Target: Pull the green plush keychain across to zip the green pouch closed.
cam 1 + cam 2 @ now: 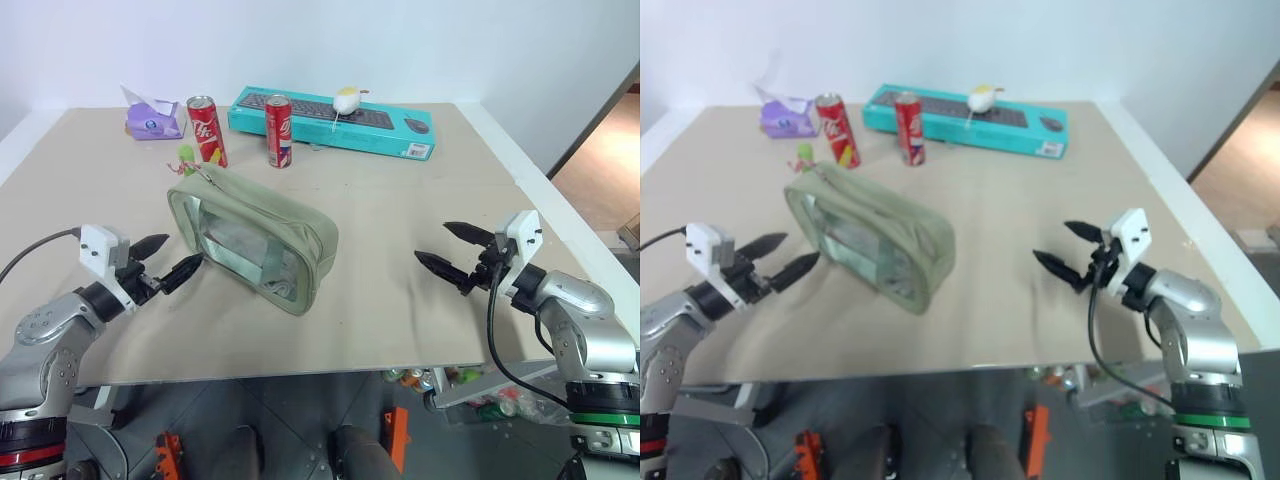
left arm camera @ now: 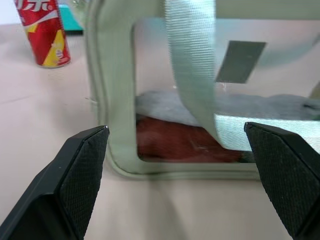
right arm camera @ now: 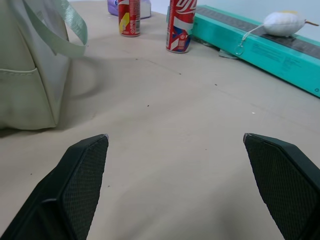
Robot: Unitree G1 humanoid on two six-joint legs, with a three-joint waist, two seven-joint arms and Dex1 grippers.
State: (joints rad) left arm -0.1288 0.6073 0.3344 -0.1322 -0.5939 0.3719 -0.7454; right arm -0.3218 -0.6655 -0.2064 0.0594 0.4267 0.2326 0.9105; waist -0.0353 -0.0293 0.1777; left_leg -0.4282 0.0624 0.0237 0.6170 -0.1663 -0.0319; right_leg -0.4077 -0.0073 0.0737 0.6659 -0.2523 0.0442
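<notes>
looking down over both arms, i have the green pouch (image 1: 252,238) lying on the surface left of the middle, its long axis running on a diagonal from the far left toward the near middle. the green plush keychain (image 1: 186,158) sits at the pouch's far-left end, just in front of the left red can (image 1: 207,130), so i judge the zip pull has to travel along that diagonal, toward the near edge and rightward.

my left pincer (image 1: 167,262) is spread wide and empty, hovering just beside the pouch's clear window side near the left edge; in its wrist view the window and a loop of strap sit between its fingers. my right pincer (image 1: 456,252) is also spread and empty, well apart from the pouch toward the right edge.

so the left arm is much nearer the keychain, which lies beyond it toward the far edge. the right could brace the pouch's near end, i think.
</notes>
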